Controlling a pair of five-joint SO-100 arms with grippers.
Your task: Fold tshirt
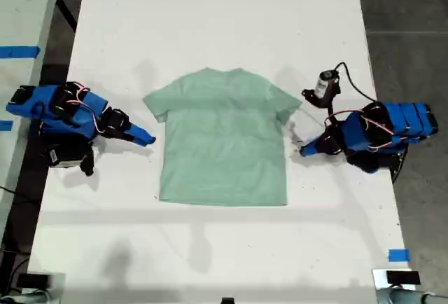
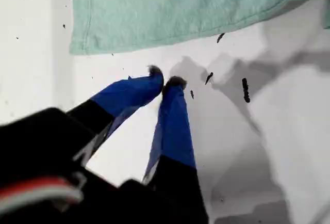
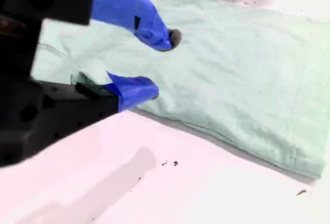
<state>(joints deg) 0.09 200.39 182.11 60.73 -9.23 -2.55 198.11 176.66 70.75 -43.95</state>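
The tshirt (image 1: 222, 136) lies flat and spread out on the white table (image 1: 210, 24), pale mint green, collar toward the far edge. My first gripper (image 2: 165, 78) is shut with nothing in it, resting on bare table just short of the tshirt's side edge (image 2: 170, 12); in the exterior view it is the gripper (image 1: 303, 152) on the exterior view's right. My second gripper (image 3: 161, 66) stands open at the opposite side edge of the tshirt (image 3: 232, 79), below the sleeve, with nothing between its fingers; it is the gripper (image 1: 145, 138) on the exterior view's left.
A small camera on a cable (image 1: 326, 83) rises from the arm on the exterior view's right. Blue tape (image 1: 398, 255) marks the table near its front corner there. Dark floor (image 1: 406, 10) borders the table. Small dark specks (image 2: 245, 90) dot the table surface.
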